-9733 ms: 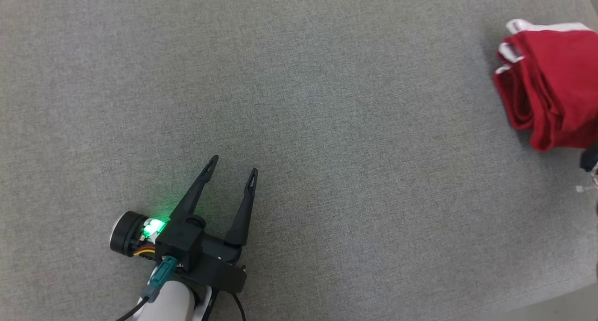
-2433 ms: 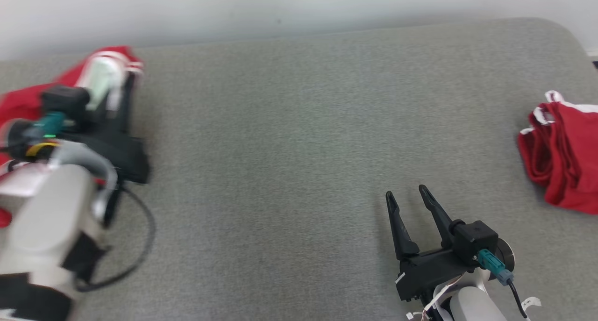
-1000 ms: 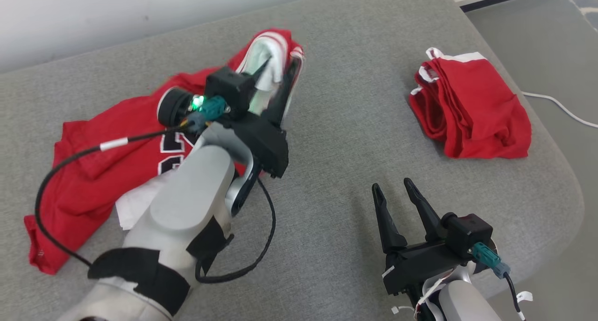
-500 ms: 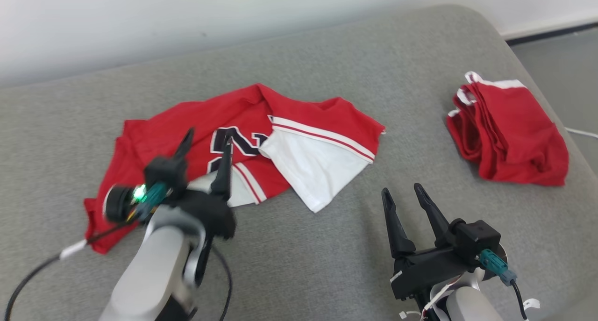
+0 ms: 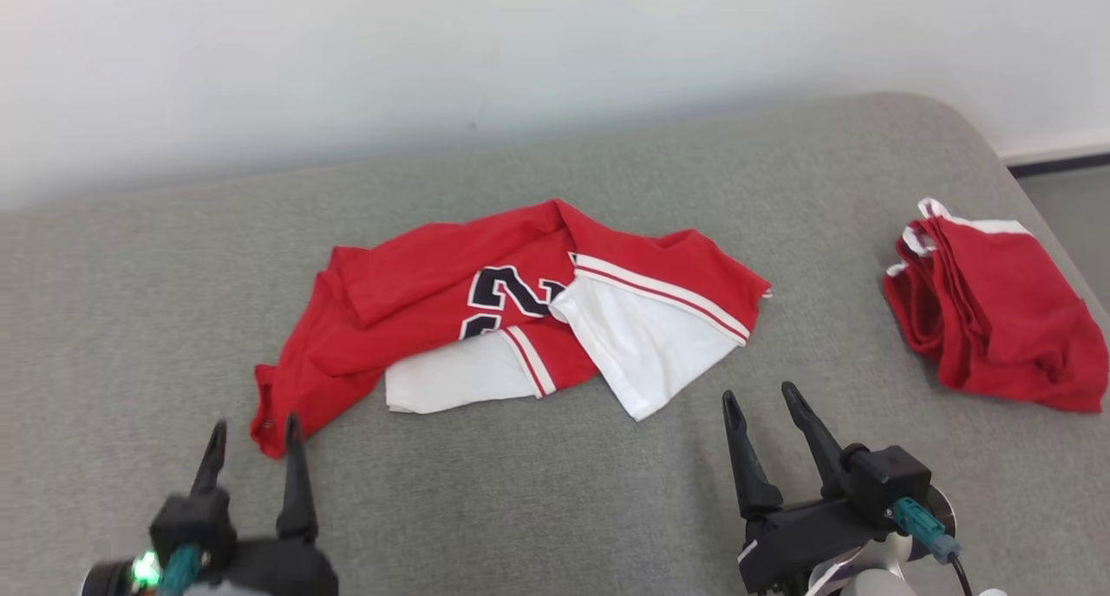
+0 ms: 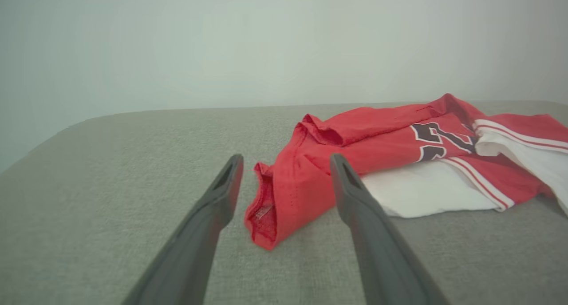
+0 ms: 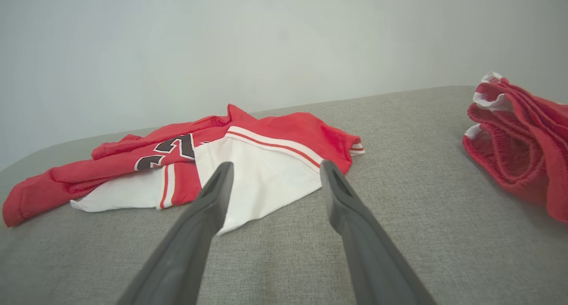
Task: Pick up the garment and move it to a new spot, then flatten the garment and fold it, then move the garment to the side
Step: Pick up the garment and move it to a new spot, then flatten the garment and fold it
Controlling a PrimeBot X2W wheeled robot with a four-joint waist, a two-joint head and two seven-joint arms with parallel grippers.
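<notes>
- Far left, low in the head view: the left gripper [image 5: 254, 422] has its two dark fingers spread wide and nothing between them. The tips sit right at the near-left corner of the red jersey [image 5: 416, 301]. Can't honestly tell if they touch the cloth.
- Middle: the red jersey is lying rumpled on the grey cushion [image 5: 555, 501], roughly centred. It's partly folded over itself, with white panels with red stripes showing on the near side and a dark number half hidden in the creases.
- Right of centre: the right gripper [image 5: 760, 393] is also spread open and empty. It's pointing at the white flap of the jersey, close but with bare cushion between them.
- Far right: a red bundle [image 5: 997, 318] with white trim is bunched up near the cushion's edge, well apart from the jersey.
- A pale wall [image 5: 434, 58] runs behind it all.
</notes>
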